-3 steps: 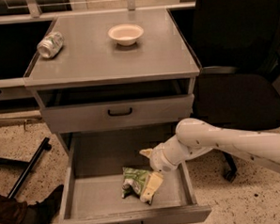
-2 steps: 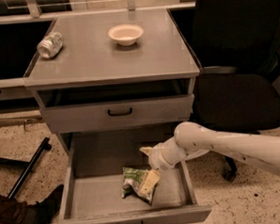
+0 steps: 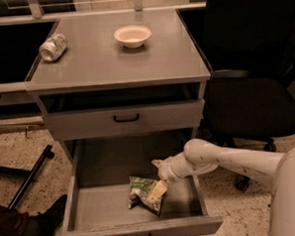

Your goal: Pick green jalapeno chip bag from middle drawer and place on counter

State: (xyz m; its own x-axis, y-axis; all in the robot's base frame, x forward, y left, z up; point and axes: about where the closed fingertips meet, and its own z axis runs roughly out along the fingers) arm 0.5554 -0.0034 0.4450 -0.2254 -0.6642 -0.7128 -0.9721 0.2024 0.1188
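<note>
End effector [image 3: 157,178] low in middle drawer [image 3: 100,207], spread open, lower jaw over green jalapeno chip bag [image 3: 140,192] on drawer floor; nothing gripped yet, so grasp, lift, drop-off on worktop [image 3: 110,62] all left

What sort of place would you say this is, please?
Probably an office or lab workspace: a grey metal drawer cabinet, a black office chair beside it and a speckled floor. The pincer is in the open middle drawer, at the green jalapeno chip bag.

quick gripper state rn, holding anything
gripper: open, holding nothing; it is down in the middle drawer with its lower finger over the green jalapeno chip bag.
</note>
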